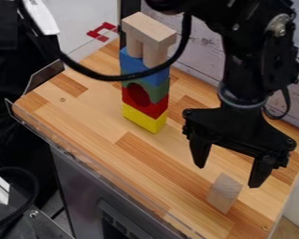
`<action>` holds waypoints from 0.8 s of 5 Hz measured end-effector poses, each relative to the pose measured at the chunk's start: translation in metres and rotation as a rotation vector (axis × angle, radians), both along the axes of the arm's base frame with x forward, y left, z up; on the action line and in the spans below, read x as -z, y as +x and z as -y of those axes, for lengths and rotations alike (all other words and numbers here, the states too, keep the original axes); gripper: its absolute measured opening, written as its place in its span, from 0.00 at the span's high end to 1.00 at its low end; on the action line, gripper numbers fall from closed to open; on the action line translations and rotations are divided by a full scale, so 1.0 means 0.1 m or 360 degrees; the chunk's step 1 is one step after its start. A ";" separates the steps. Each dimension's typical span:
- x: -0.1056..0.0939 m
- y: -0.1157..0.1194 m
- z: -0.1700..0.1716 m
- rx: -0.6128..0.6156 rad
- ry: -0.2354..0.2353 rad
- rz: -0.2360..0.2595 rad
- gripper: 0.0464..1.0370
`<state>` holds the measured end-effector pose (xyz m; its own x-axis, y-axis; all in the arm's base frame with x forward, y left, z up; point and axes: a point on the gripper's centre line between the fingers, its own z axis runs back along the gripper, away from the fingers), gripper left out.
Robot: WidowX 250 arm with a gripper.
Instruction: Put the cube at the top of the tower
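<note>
Bright, even light on the pale striped wooden tabletop (89,107); shadows there soft and faint. Top face of the flat pale wooden block (149,27) reads lighter than its side, so light likely from above; exact source can't be told. Black jointed robot arm (242,60) mostly near-black, small glint on its round silver metal cap (280,24). Thin highlights along the clear plastic edge strip (57,145).

Pale wooden block (224,192) on wooden tabletop (93,121), well apart from upright tower of yellow, red, green, blue and bare-wood blocks (153,108)
</note>
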<state>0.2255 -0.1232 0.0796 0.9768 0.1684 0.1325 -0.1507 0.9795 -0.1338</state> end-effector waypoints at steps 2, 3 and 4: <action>0.12 -0.01 -0.03 0.0010 0.0007 -0.0049 0.04; 0.12 0.00 -0.04 0.0012 0.0012 -0.0044 0.04; 0.13 0.01 -0.06 0.0002 0.0022 -0.0050 0.04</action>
<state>0.2267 -0.1174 0.0662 0.9807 0.1652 0.1042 -0.1531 0.9815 -0.1153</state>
